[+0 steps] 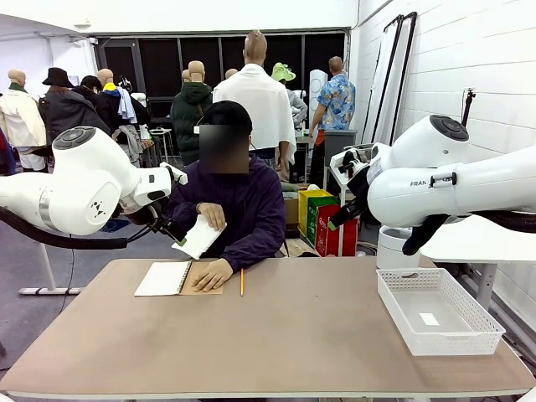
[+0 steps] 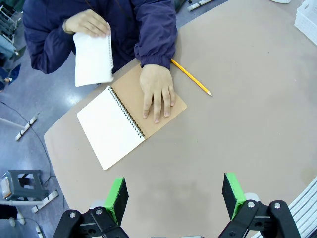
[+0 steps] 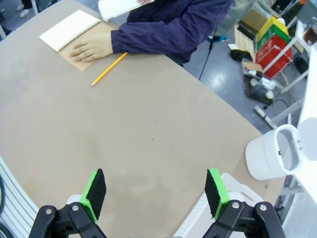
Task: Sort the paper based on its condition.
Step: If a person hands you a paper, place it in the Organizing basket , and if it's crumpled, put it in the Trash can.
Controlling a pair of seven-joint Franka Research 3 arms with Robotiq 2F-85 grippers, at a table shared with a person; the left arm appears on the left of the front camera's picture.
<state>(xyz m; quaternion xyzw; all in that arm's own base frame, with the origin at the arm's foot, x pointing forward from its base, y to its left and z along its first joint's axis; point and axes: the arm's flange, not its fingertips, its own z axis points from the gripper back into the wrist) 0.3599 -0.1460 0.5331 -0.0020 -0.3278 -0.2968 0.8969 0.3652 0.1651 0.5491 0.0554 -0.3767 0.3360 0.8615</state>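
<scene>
Handover step, I judge: the person's hand (image 1: 212, 214) holds the paper (image 1: 199, 236) up off the counter (image 1: 293, 335), above the notebook (image 1: 165, 278). Left tool (image 2: 174, 192) and right tool (image 3: 156, 191) released, jaws wide, empty. Next probably needs a tool reaching over to clamp the sheet's edge.

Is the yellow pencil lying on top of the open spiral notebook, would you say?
No, the yellow pencil lies on the bare table, beside the brown-covered spiral notebook.
</scene>
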